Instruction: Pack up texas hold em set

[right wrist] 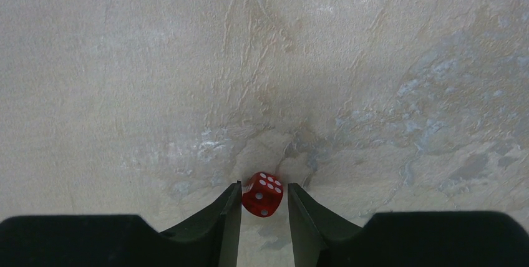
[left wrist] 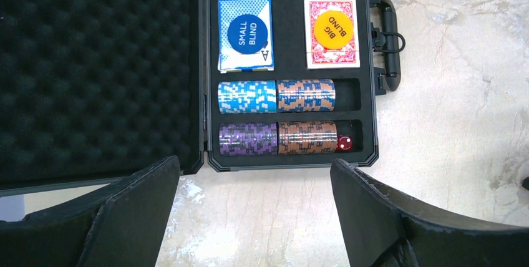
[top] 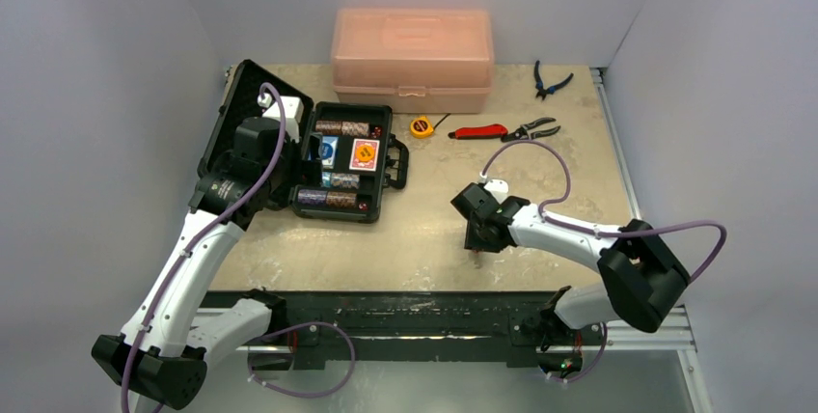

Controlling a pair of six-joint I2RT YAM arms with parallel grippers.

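Note:
The black case lies open at the left, its foam lid folded back flat. The tray holds chip stacks, a blue deck under a blue "small blind" disc, a red deck under a yellow "big blind" disc, and red dice. My left gripper is open and empty, raised above the case's near edge; it also shows in the top view. My right gripper is low over the bare table, closing on a loose red die that sits tilted at its fingertips.
A translucent pink box stands at the back. A yellow tape measure, a red-handled tool, pliers and blue-handled cutters lie behind and right of the case. The case handle sticks out to the right.

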